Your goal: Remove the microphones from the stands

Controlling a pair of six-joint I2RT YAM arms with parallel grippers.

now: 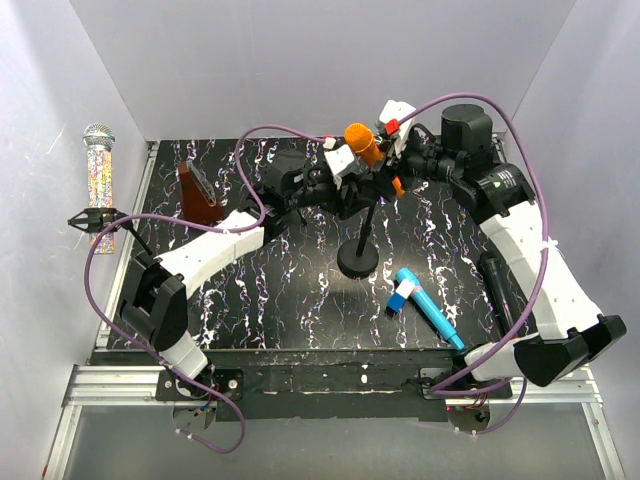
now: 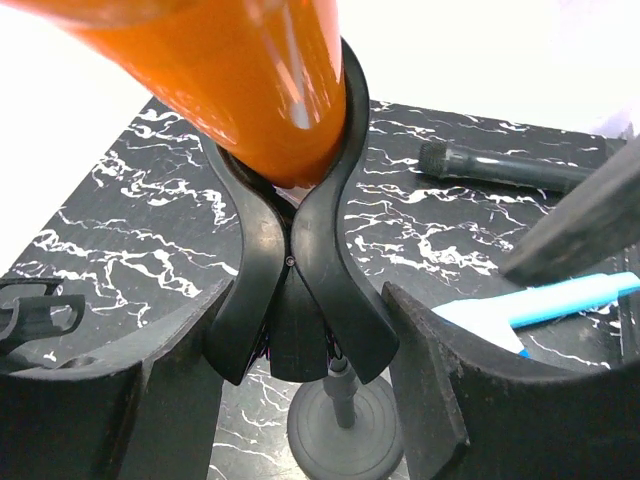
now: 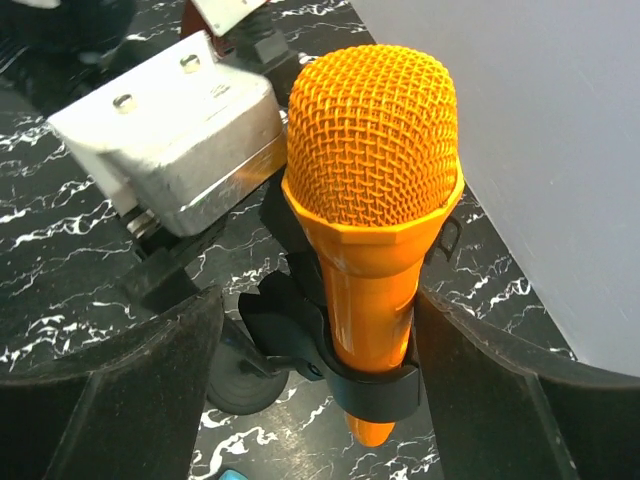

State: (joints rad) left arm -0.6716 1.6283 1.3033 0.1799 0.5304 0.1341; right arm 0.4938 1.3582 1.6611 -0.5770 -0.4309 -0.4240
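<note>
The orange microphone [image 1: 362, 143] sits in the black clip of the stand, whose round base [image 1: 358, 262] rests mid-table. In the right wrist view the microphone [image 3: 372, 200] stands between my right gripper's [image 3: 318, 330] fingers; the right finger touches the clip band [image 3: 375, 385], and a small gap remains on the left. In the left wrist view the orange body [image 2: 250, 80] is at the top, and my left gripper [image 2: 305, 340] has closed on the lower wings of the clip [image 2: 295, 290], with the base [image 2: 345, 430] below.
A blue microphone [image 1: 430, 305] and a black microphone [image 1: 497, 290] lie at the right of the table. A brown block [image 1: 197, 195] stands at the back left. A patterned microphone [image 1: 100, 170] and a spare black clip [image 1: 90, 218] lie by the left wall.
</note>
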